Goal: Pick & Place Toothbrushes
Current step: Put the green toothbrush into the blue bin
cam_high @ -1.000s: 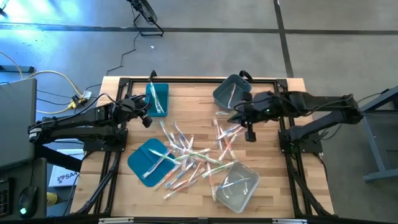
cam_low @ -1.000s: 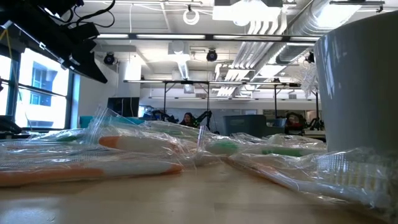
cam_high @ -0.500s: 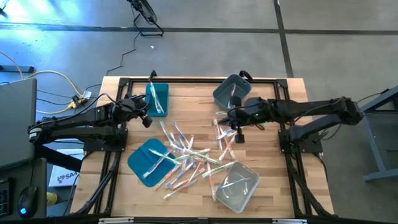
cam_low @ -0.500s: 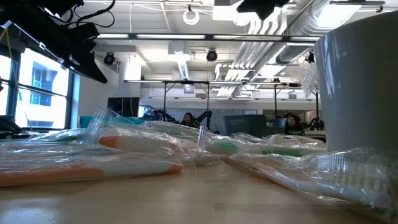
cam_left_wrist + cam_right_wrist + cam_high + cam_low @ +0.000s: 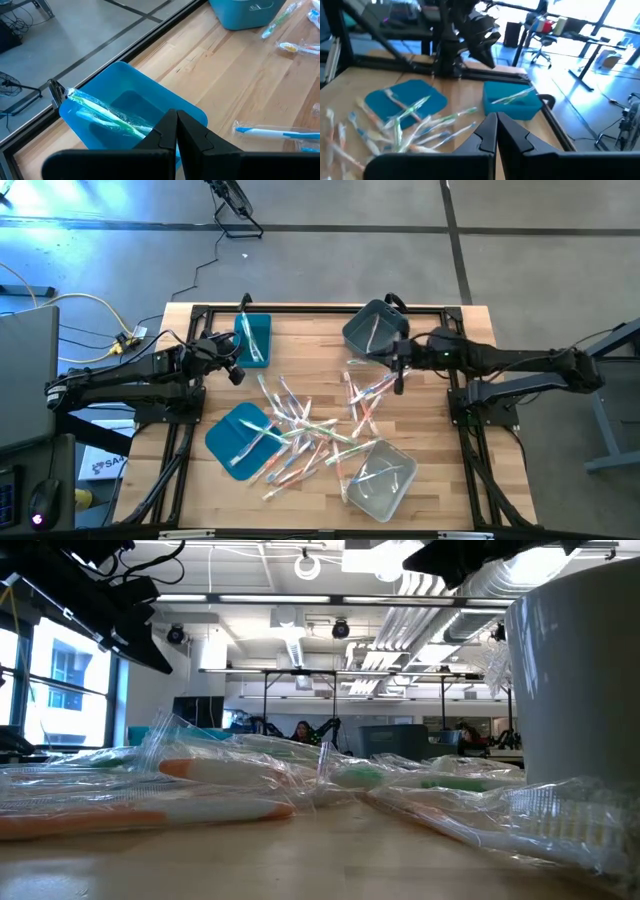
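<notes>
On the wooden tabletop (image 5: pixel 310 330) the toothbrushes (image 5: pixel 305 430) lie in a loose heap in the middle, each in clear wrapping, crossing and touching one another. A teal bin (image 5: pixel 254 338) near the left arm already holds a green one, a grey bin (image 5: pixel 368 330) near the right arm holds one too, and a clear bin (image 5: pixel 380 478) at the front has one. A flat teal lid (image 5: pixel 238 438) lies under some of the heap.

Both arms carry nothing. The left pincer (image 5: pixel 176 131) is closed and empty, just beside the teal bin. The right pincer (image 5: pixel 496 131) is also closed and empty, above the tabletop at the heap's right edge, near the grey bin.

The main risk, I think, is the tangle: a closed pincer must open before it descends, otherwise it only pushes the pile. Slippery wrappers may let a brush slide out, or two brushes may come up together.

No readable brand or writing is visible on the brushes or bins.
</notes>
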Robot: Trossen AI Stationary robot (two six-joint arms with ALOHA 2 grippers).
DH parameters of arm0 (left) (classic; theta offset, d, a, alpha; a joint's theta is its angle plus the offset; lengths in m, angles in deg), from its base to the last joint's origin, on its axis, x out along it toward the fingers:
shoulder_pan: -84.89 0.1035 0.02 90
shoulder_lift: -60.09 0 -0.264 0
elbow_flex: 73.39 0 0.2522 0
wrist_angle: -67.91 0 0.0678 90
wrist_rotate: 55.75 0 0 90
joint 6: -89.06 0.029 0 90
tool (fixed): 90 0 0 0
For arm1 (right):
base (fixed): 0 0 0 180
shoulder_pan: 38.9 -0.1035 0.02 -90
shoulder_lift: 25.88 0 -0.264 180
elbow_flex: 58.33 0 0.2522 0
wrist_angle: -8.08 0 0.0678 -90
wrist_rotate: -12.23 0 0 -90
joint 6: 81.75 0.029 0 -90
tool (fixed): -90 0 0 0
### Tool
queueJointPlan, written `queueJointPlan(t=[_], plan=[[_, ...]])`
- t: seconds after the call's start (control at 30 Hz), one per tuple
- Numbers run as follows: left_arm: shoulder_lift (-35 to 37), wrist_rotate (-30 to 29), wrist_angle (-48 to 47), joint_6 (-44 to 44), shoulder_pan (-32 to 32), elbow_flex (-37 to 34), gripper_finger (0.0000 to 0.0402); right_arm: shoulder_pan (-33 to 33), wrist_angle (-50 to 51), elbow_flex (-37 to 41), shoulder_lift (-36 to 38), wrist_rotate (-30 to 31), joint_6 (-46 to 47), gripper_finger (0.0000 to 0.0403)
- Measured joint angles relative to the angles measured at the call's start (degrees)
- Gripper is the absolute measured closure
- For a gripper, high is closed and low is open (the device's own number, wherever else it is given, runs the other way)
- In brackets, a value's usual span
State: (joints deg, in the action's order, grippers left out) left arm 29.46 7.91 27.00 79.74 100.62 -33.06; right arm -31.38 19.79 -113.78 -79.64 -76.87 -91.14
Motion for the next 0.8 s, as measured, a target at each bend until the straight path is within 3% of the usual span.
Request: queueJointPlan(t=[0.43, 0.8], plan=[[0.0, 0.0, 0.01, 0.0, 0.0, 0.0, 0.0396, 0.53, -0.42, 7.82, 14.88, 0.64, 0.52, 0.04], [0.0, 0.0, 0.09, 0.0, 0.02, 0.0, 0.0396, 0.49, -3.97, 13.92, 20.68, 0.66, 0.57, 0.04]])
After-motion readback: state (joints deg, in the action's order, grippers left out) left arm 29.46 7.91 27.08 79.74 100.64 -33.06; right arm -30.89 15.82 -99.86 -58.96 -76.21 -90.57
